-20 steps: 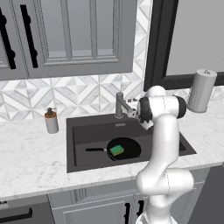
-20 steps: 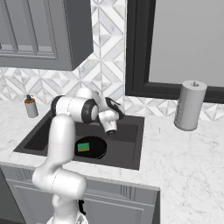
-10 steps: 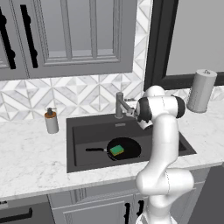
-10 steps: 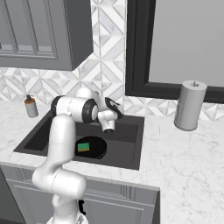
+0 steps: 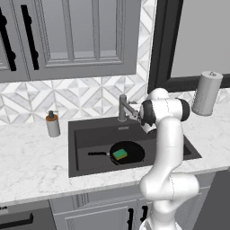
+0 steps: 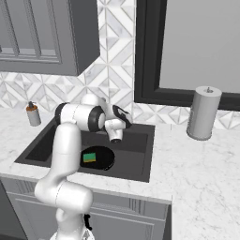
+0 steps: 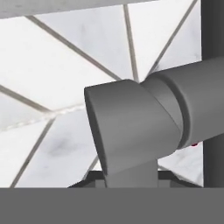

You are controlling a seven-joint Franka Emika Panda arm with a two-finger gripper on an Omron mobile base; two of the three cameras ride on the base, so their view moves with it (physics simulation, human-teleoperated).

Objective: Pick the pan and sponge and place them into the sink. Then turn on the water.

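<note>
Two base views flanking the shared sink [image 5: 90,134] — hand view close on faucet [image 7: 131,127].

Marble counter [image 5: 31,164] — soap bottle [image 5: 53,124], paper roll [image 5: 206,93]

Matt charcoal sink [image 5: 90,134], matt grey metal faucet [image 7: 131,127], glossy marble counter [image 5: 31,166]

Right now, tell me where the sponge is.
The sponge lies inside the pan on the floor of the sink, left of the arm in the left base view, below and in front of the faucet.
</note>
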